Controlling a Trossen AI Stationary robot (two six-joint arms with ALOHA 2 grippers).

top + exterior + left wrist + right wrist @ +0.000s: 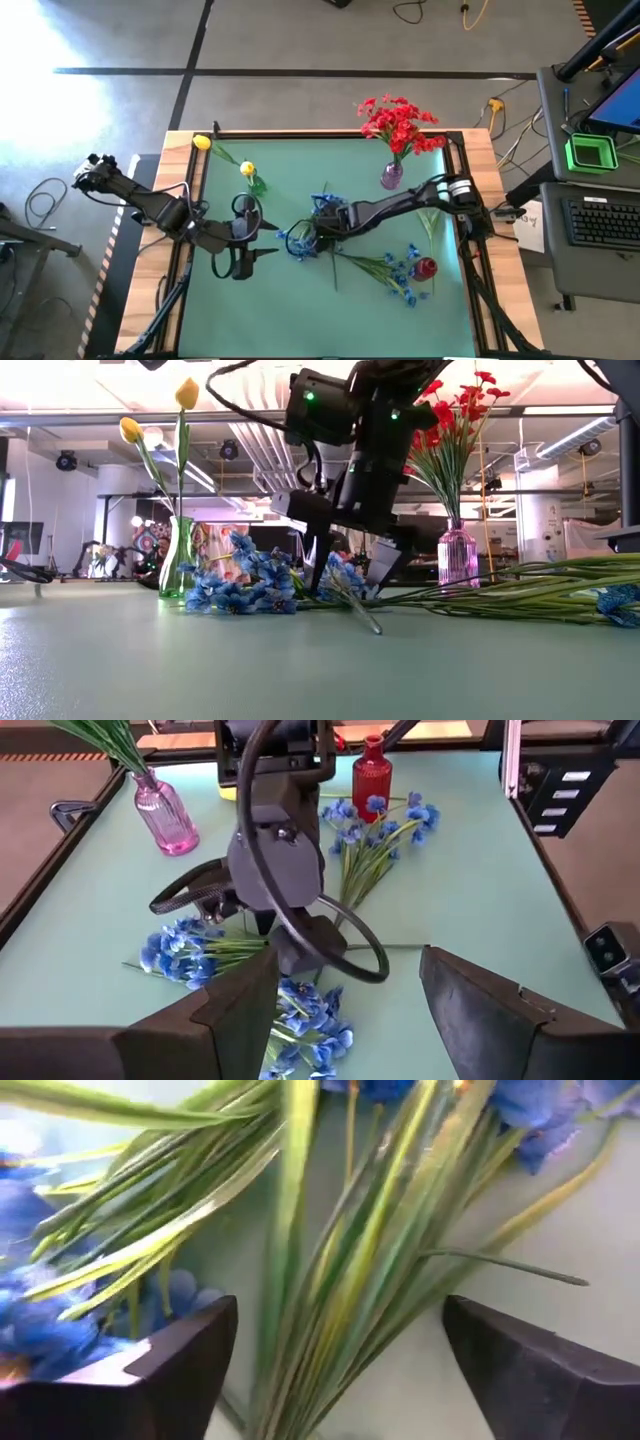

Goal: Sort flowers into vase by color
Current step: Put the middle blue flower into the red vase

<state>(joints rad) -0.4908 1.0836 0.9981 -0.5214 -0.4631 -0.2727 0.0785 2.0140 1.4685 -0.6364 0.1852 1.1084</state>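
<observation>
Stems of the blue flowers lie near table centre, and our right gripper hangs over them with fingers spread wide, the green stalks between them. We should settle lower, close on the bundled stems rather than the blossoms, then lift. Our left gripper waits at nine o'clock of the bunch, fingers apart and empty.

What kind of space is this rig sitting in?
Probably a robotics lab or workshop: a desk with keyboard beside the green table, cables on the bare floor, and exposed ceiling ducts behind.
</observation>
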